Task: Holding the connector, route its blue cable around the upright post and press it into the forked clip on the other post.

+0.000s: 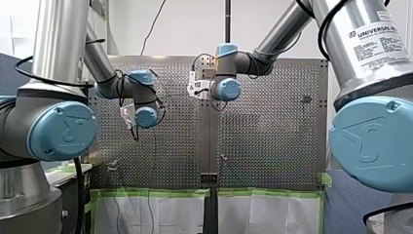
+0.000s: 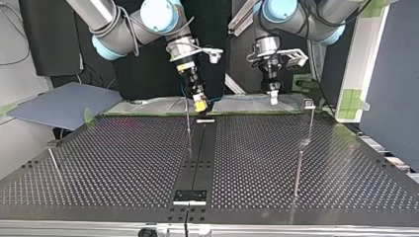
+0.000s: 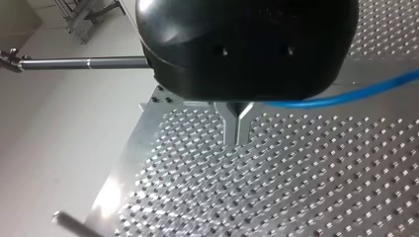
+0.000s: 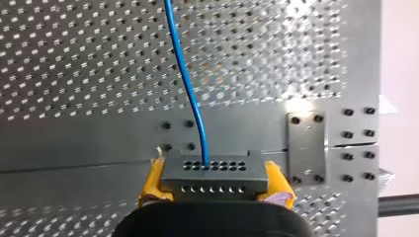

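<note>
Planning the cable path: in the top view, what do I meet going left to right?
Thin post → my right pincer → my left pincer → clip-topped post.

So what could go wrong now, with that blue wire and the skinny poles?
The connector sits only between the yellow pads of my right tool; a tug on the blue cable might twist it or pull it loose. The thin post stands just beside that tool in the top view, so a swing could knock it. The cable also runs right past my left tool and may snag there.
</note>
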Motion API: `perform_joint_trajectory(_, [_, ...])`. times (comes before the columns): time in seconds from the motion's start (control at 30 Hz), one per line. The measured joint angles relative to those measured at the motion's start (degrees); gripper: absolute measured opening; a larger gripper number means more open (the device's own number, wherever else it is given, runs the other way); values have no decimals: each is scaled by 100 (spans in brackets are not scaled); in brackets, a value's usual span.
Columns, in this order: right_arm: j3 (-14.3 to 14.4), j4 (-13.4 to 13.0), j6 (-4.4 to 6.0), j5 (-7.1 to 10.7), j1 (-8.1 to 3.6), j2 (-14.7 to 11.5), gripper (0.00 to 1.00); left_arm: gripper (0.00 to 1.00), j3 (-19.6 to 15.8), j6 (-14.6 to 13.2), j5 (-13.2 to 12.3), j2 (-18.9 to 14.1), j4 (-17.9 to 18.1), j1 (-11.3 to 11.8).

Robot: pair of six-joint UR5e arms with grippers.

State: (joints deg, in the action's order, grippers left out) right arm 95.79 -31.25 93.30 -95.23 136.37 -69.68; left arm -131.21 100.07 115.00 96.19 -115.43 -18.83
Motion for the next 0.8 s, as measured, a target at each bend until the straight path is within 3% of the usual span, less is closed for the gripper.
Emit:
perform_joint_trajectory(0.23, [-322, 132, -3, 108, 18, 0, 0, 0, 62, 146, -252, -340, -339, 341])
perform_joint_trajectory(0.8, [-1094, 765, -72, 170, 67, -2, 0, 0, 726, 701, -194, -1181, -1178, 1181])
